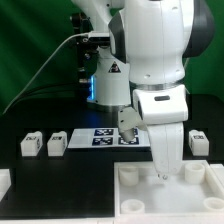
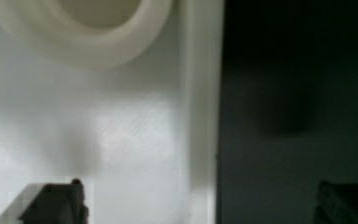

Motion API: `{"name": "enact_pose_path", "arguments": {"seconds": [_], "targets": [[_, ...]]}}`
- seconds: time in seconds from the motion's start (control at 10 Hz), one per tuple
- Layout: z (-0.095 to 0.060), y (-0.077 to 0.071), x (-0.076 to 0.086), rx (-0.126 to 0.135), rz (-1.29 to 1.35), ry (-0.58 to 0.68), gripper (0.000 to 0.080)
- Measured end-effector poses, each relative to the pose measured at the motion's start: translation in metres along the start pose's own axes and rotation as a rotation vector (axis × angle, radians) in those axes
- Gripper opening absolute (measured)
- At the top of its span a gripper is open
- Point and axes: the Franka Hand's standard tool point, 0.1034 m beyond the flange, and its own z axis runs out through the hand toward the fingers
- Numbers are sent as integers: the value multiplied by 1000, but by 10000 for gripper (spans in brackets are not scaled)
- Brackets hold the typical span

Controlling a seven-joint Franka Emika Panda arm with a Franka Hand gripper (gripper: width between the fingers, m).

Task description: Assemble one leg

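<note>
**Claw open at tray edge, three legs loose by the marker board**

Your gripper is low on the camera side of the marker board. It hangs at the side of the big white tray part that lies nearest that board. In the wrist view the fingertips stand wide apart with nothing between them, so the claw is open and empty. A straight tray edge runs between them. On one side of it is white tray surface with a round socket, on the other bare black table. You cannot tell whether the tips touch the tray.

For room to move, you have bare table in front of the marker board on the exterior view's left of the tray. The arm's body hides part of the board's other end.

One leg stands just off the marker board's end on the exterior view's left. A second leg stands further out on that side, a small gap between the two. A third leg stands on the board's other side, beyond the gripper. Each is a stubby white block with a black-and-white square tag, pattern too small to read. None is in the claw.
</note>
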Motion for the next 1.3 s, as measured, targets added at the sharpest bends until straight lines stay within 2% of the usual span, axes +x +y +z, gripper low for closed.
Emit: {"name": "enact_pose_path", "arguments": {"seconds": [0.3,0.4,0.5,0.7,1.0,1.1,1.3], "targets": [[0,0,0,0,1,0,648],[-3,0,0,-4,60,-1,648],[-15,-2,1,-18,125,-6,648],[-32,-14,16,-34,211,-11,648],[-46,-19,56,-61,713,20,648],[-44,-21,66,-69,838,36,648],[-44,-22,65,-58,1023,49,648]]}}
